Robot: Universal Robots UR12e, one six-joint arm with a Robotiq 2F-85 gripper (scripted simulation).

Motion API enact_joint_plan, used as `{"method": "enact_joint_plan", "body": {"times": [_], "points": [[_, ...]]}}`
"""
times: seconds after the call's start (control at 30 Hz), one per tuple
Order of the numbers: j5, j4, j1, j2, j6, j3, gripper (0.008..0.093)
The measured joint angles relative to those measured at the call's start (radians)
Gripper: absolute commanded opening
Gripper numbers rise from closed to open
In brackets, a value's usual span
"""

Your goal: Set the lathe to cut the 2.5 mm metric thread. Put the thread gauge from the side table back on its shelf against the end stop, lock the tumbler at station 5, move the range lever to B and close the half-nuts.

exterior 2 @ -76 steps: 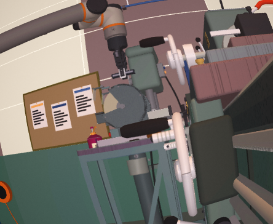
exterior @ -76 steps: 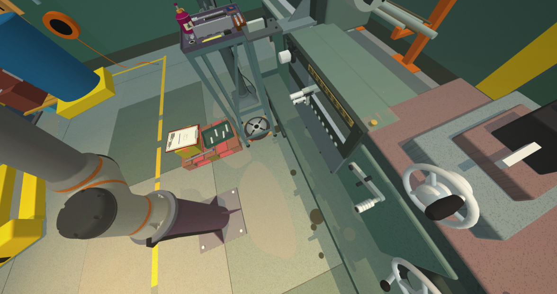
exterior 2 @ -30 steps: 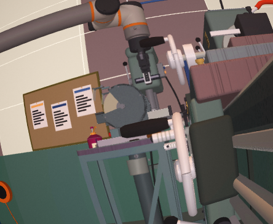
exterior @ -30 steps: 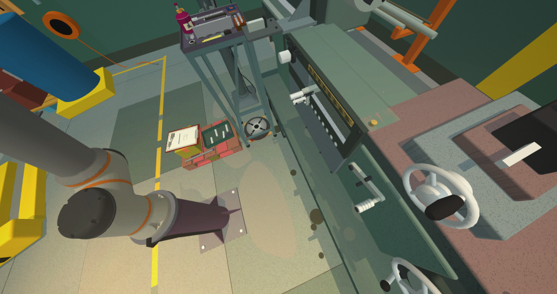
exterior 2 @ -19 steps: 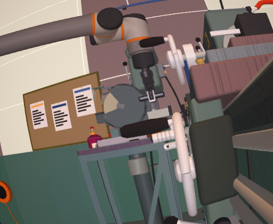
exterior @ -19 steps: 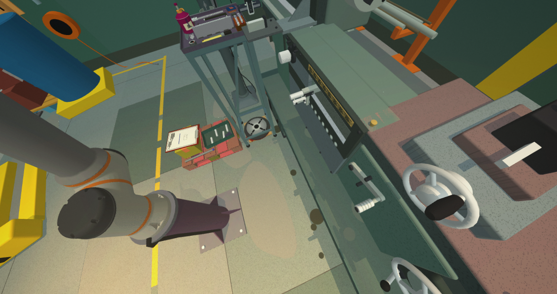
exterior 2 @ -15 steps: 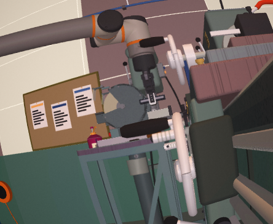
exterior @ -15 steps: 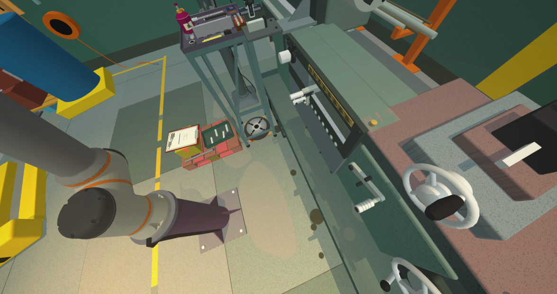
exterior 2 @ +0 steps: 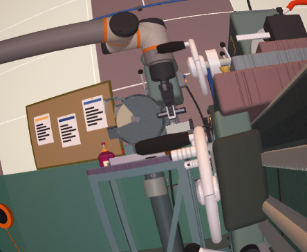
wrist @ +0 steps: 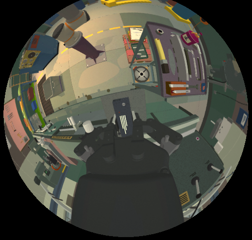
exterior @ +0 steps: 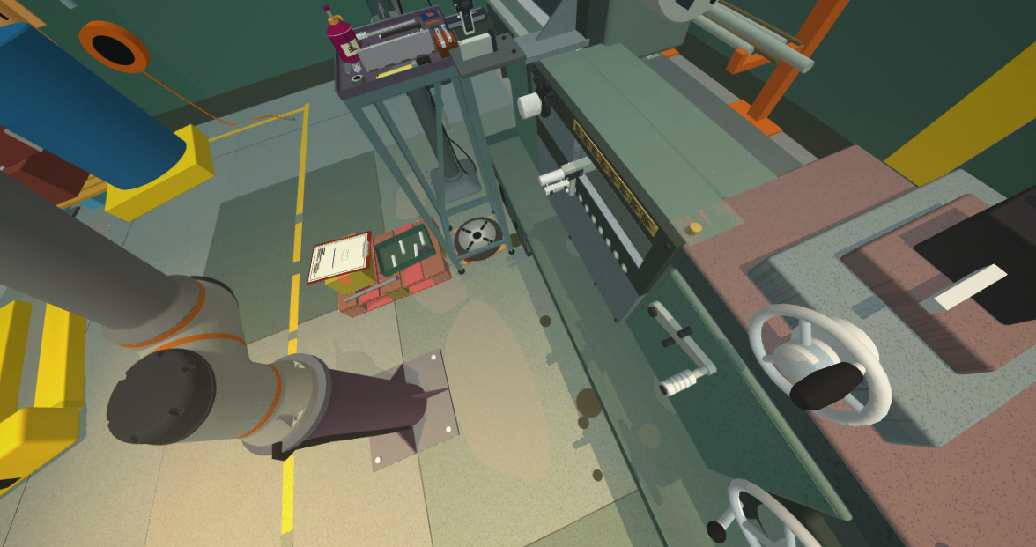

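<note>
At the lathe's headstock end, a grey shelf [exterior: 487, 52] juts out beside the purple side table [exterior: 395, 51], with a pale end-stop block [exterior: 475, 47] on it. I grip the thread gauge [wrist: 124, 120], a dark flat bar with pale leaf lines, in my closed gripper [wrist: 124, 131] just above that shelf [exterior 2: 172, 112]. On the lathe's front face the white tumbler handle [exterior: 557, 179] sits over a row of station holes. The white knurled range knob [exterior: 530, 105] is at the headstock corner, and the half-nut lever [exterior: 681, 378] hangs on the apron.
The side table's tray holds a magenta bottle [exterior: 341, 36], a yellow-handled tool and orange blocks close to my gripper. A pillar drill [exterior 2: 137, 119] stands behind. Handwheels [exterior: 819, 366] project from the carriage. A red crate [exterior: 391, 268] and chuck lie on the floor.
</note>
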Motion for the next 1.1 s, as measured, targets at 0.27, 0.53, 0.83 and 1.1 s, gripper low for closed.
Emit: {"method": "enact_joint_plan", "body": {"times": [0.27, 0.53, 0.83, 1.1], "points": [[0.0, -0.008, 0.0, 0.001, 0.0, 0.008, 0.008], [0.0, -0.021, 0.0, 0.002, 0.0, 0.02, 0.008], [0.0, -0.036, 0.0, 0.003, 0.0, 0.033, 0.008], [0.0, -0.045, 0.0, 0.004, 0.0, 0.041, 0.008]]}}
